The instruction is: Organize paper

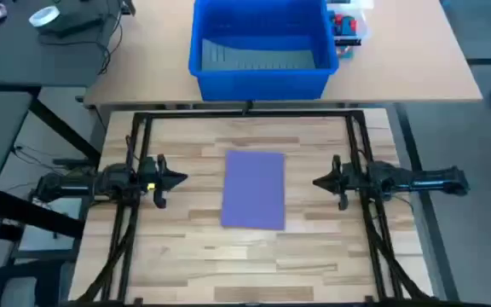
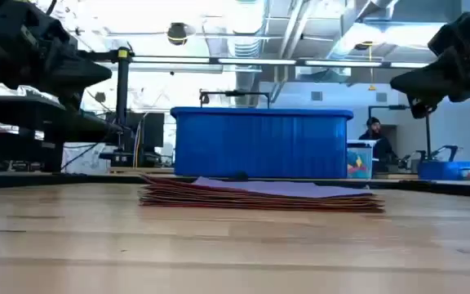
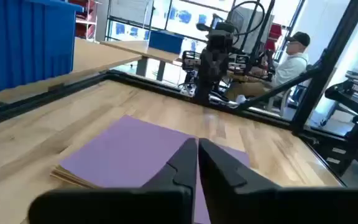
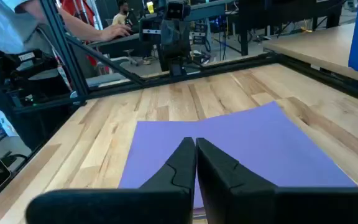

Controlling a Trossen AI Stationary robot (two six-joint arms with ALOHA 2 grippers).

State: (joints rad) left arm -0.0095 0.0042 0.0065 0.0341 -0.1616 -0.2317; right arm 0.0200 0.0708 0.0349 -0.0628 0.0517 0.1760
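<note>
While both arms are hovering above the desk, neither is holding anything. The left gripper (image 1: 180, 180) is sitting over the left part of the wooden desk (image 1: 186, 256), its two dark fingers pressed together with no gap showing in the left wrist view, and it is pointing toward the centre. The right gripper (image 1: 320, 182) is mirroring it over the right part of the desk, its fingers likewise closed on nothing, as the right wrist view shows.

Between the two grippers, at the centre of the desk, the stack of thin flat rectangular coloured paper sheets (image 1: 254, 189) is lying flat with a purple sheet on top. In the low view, reddish and orange edges are showing beneath that purple sheet, and the layers are sitting slightly uneven at the ends. The stack is lying well apart from each gripper, with bare wood on both sides, and lower than both, since the fingers are riding clear of the surface.

Judged from this layout, the sheets are already gathered into one pile, and what is remaining is probably squaring the edges or moving the pile; which of these applies cannot be told.

Beyond the far edge of the desk, a large blue rectangular plastic bin (image 1: 260, 47) is standing on a second table.
</note>
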